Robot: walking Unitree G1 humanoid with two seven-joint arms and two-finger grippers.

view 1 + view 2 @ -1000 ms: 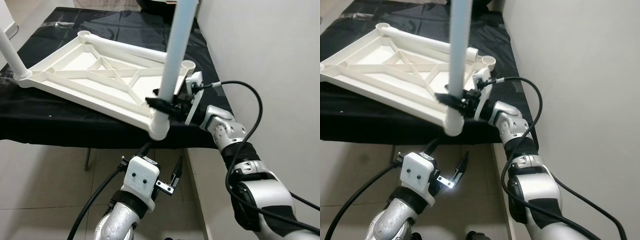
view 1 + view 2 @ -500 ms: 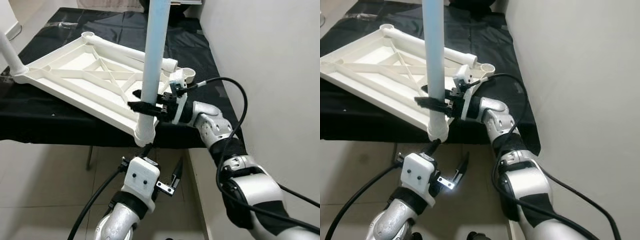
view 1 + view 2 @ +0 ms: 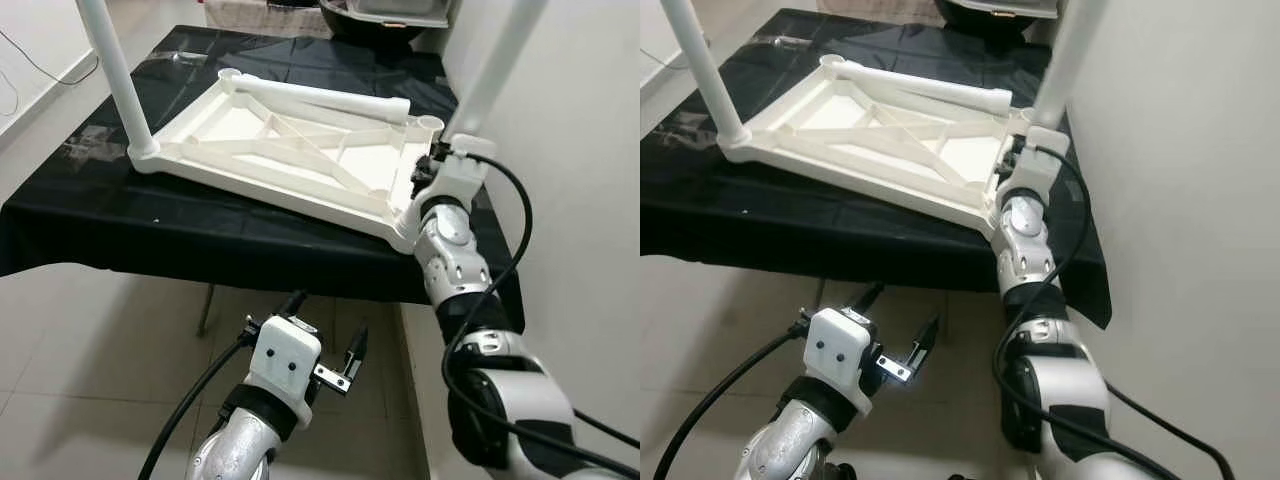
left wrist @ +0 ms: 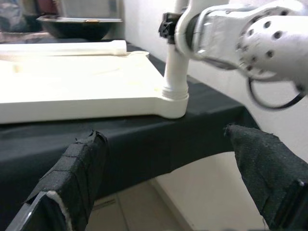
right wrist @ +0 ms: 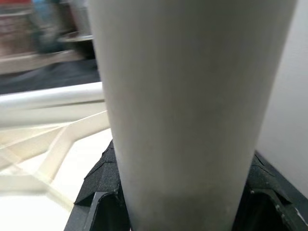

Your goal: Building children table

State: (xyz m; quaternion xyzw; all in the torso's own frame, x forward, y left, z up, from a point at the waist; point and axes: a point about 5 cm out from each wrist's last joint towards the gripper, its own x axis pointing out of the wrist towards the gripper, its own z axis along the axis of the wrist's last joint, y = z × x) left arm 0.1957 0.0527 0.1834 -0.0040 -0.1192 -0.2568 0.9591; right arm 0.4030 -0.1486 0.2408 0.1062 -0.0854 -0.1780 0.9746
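Left eye view: an upturned white children's tabletop (image 3: pixel 290 150) lies on a black-draped table (image 3: pixel 120 235), its ribbed underside up, reaching to the table's near right corner. One leg (image 3: pixel 115 70) stands socketed at the tabletop's left corner; a loose leg (image 3: pixel 330 96) lies along its far edge. The right gripper (image 3: pixel 432 172) is clamped on a second upright leg (image 3: pixel 490 70) just above the near right socket.

Right eye view: the left gripper (image 3: pixel 902 360) is held level in front of the table's front edge, its fingers apart and holding nothing.

Left wrist view: the black fingers (image 4: pixel 72 178) point at the table's front edge; beyond it the gripped leg sits in its round corner socket (image 4: pixel 174 103), seemingly seated.

Right wrist view: the pale tube sits between the black pads (image 5: pixel 103 185) — a close, firm hold.

The parts look like light, stiff moulded plastic, smooth and likely slippery — the legs are best gripped low, near the socket, so that a push goes straight down and does not tip the slab.
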